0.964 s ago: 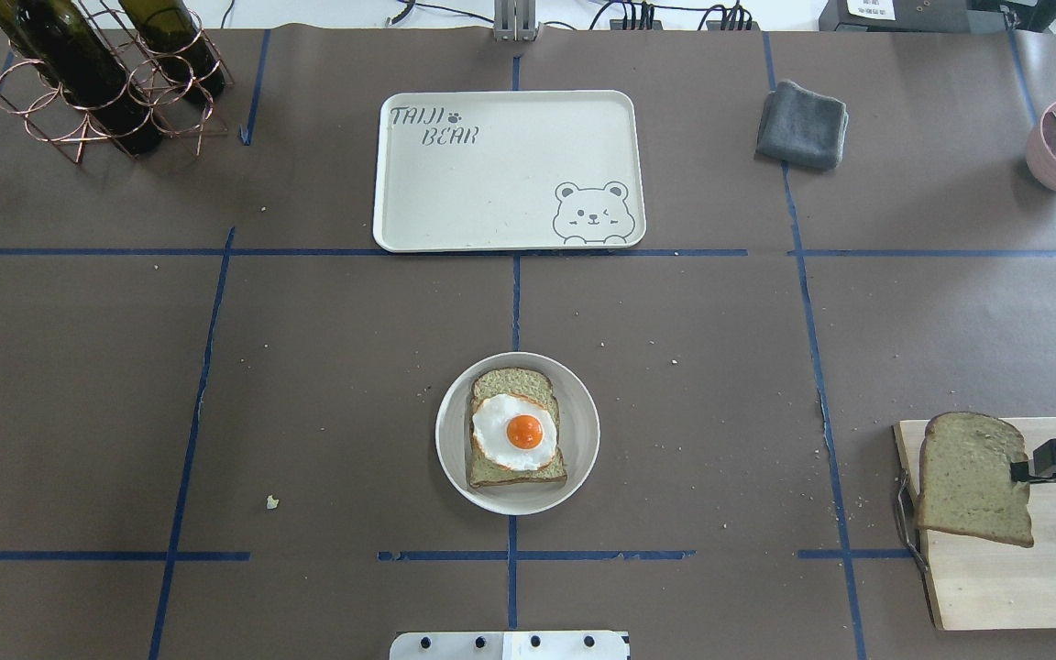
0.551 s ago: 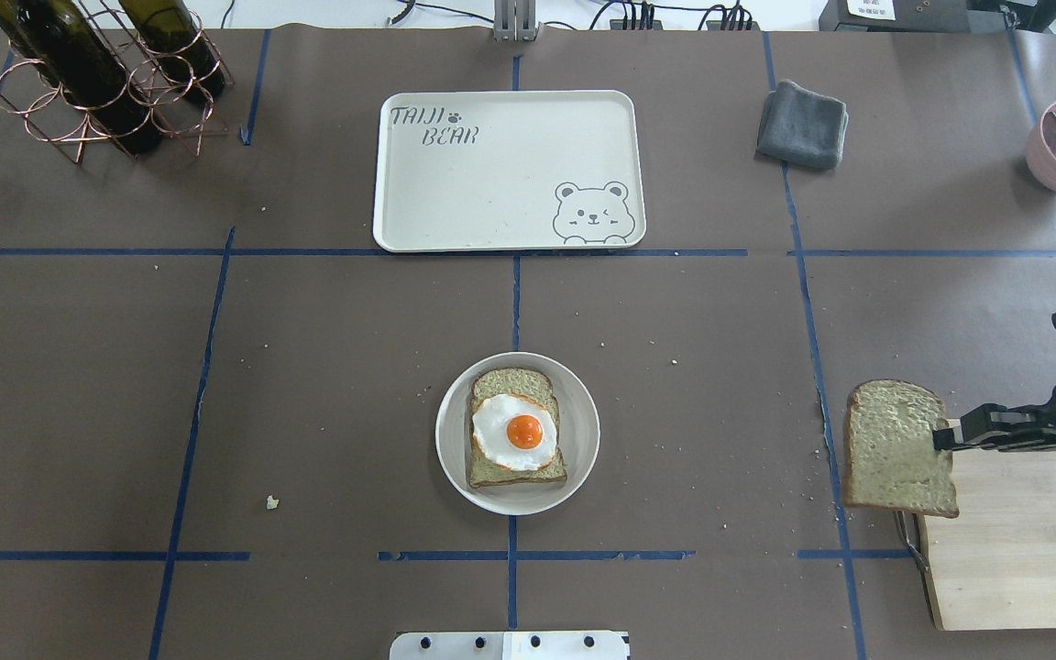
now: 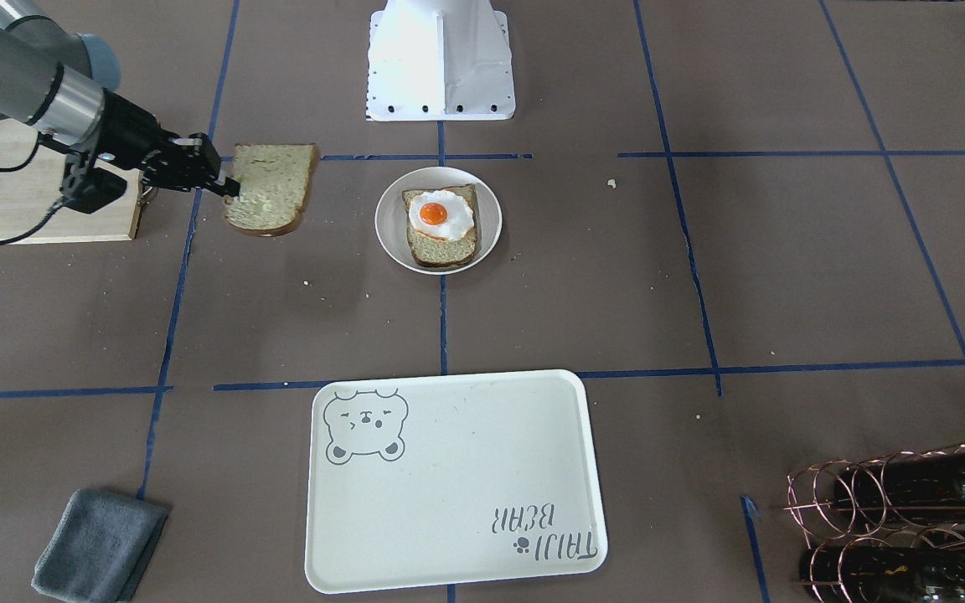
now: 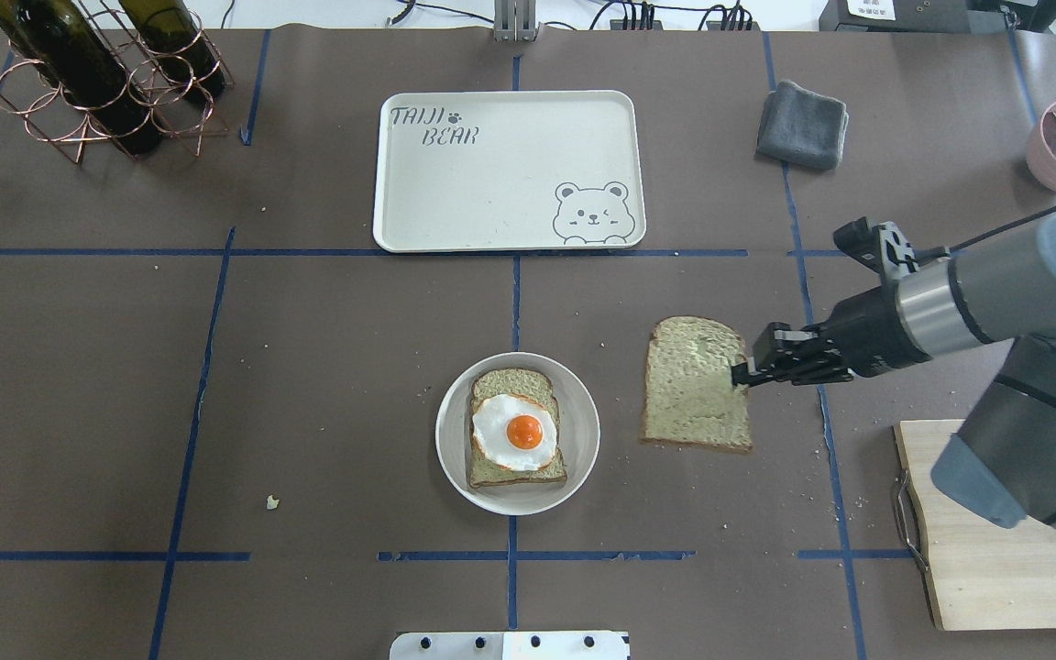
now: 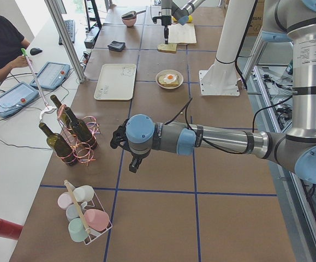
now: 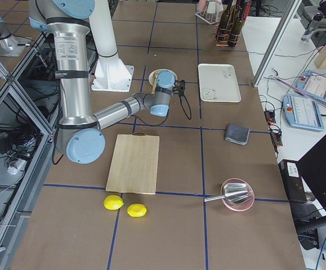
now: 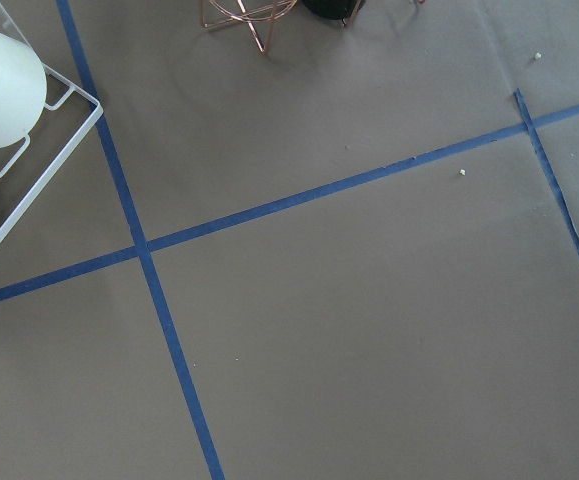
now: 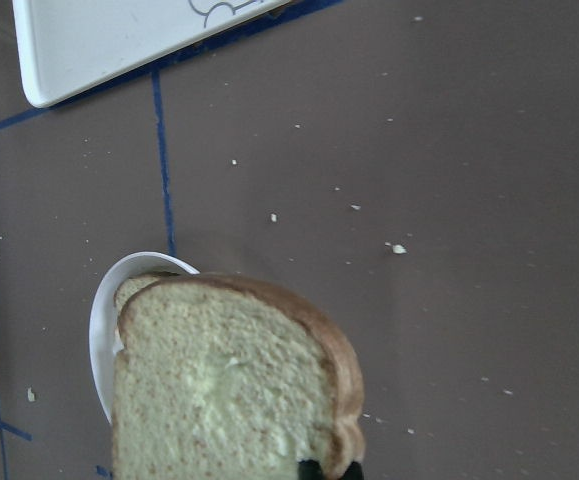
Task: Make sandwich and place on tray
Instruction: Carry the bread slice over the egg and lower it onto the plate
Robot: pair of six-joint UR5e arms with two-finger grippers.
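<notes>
**Item: upper bread slice** (image 4: 695, 385). Held by its right-hand edge in the right gripper (image 4: 741, 374), which is clamped onto the crumb near the crust. The slice is carried roughly flat above the table (image 4: 308, 367), just to the right of the plate (image 4: 588, 403) and not yet over it.

**Item: lower bread slice** (image 4: 510, 378). Laid on the plate, with the fried egg (image 4: 516, 431) resting on top. The sandwich is judged half built.

**Item: tray** (image 4: 510, 174). Set at the far middle of the table, well apart from the plate; nothing is seen on it.

**Item: left gripper** (image 5: 118, 140). Seen only in the left side view, well away from the food; whether it is open or closed cannot be told.

**Handling note, step in hand: capping the sandwich.** The carried slice should be centred over the egg, with its crust outline matched to the slice below. It is best lowered level until contact is made, and only then released. With only one edge pinched, sag or tearing of the bread is a likely risk, so a slow descent is advised. The yolk should not be pressed.

**Change record.** One second ago the slice was held over the cutting board (image 4: 995, 568); shortly after, it was at the board's left edge. It has since been carried leftward to beside the plate. Plate, egg and tray are unmoved.
</notes>
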